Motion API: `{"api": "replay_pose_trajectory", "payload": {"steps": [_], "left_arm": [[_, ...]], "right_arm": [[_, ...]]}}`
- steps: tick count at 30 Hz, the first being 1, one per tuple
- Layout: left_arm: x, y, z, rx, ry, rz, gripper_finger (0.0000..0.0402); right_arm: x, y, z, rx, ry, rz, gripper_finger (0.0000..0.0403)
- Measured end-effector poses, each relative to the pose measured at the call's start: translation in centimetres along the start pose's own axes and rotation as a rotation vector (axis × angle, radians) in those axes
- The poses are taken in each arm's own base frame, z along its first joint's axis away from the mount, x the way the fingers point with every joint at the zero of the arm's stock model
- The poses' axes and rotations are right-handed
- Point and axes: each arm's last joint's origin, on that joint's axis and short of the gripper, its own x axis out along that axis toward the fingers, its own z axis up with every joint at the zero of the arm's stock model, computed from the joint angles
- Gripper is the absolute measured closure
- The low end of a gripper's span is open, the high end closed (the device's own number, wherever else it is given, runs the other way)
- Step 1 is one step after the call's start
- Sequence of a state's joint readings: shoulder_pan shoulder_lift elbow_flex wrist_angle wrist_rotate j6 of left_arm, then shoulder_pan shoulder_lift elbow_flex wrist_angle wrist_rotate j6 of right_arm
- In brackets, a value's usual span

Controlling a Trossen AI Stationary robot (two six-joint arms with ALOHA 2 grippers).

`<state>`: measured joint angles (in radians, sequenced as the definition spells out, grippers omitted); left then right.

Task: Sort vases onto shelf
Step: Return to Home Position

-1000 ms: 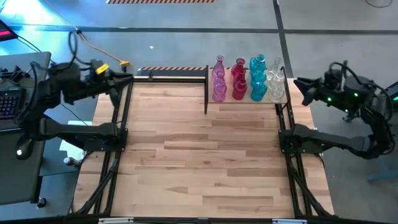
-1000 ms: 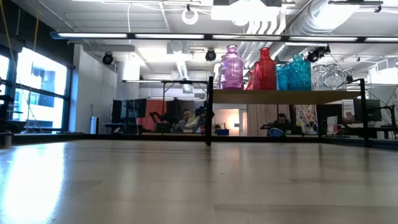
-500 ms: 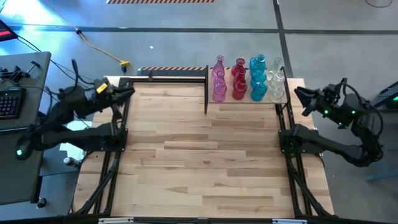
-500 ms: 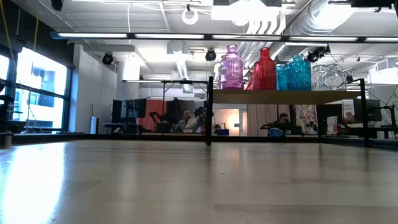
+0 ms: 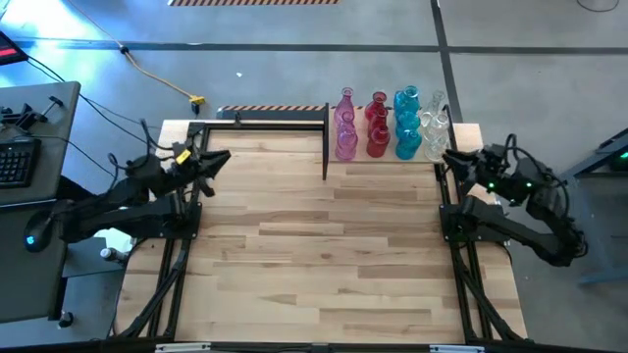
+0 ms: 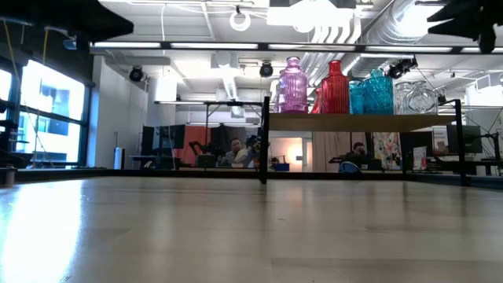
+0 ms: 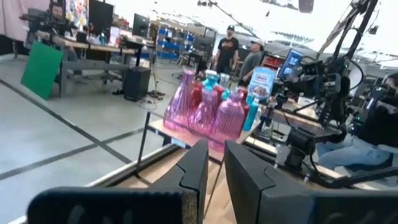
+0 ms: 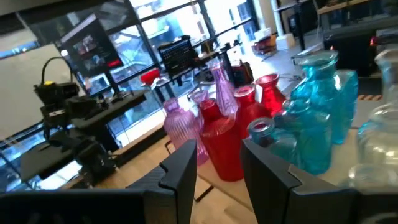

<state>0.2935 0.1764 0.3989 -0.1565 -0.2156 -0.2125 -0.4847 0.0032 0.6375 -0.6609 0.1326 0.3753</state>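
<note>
High view: we see vases in pink, red, blue, clear rows, far right of tabletop. Left gripper above left edge, right gripper near clear row.
Low view: vases upright on shelf.
Wrist views: we note both grippers' fingers parted, empty.

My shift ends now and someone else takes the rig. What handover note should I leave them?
Left gripper: empty, fingers a narrow gap apart, over the table's left edge.
Right gripper: open, empty, at the right edge beside the shelf.
Vases: all on the shelf, grouped by colour: pink, red, blue, clear. None on the table.
Done: sorting.
Left: probably only parking both arms.
</note>
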Motion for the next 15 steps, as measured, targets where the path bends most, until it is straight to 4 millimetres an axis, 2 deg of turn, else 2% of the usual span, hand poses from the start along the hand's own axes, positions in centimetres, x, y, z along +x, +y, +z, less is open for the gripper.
{"api": "replay_pose_trajectory", "payload": {"steps": [6, 15], "left_arm": [[0.7, 0.1, -2.5, -0.007, 0.047, -0.075, 0.0357], [1.3, 0.7, -6.4, -0.051, 0.164, -0.09, 0.0357]], "right_arm": [[1.8, -0.3, -2.0, 0.006, 0.062, 0.048, 0.0286], [3.7, 0.0, -3.2, 0.037, 0.022, 0.241, 0.0286]]}}
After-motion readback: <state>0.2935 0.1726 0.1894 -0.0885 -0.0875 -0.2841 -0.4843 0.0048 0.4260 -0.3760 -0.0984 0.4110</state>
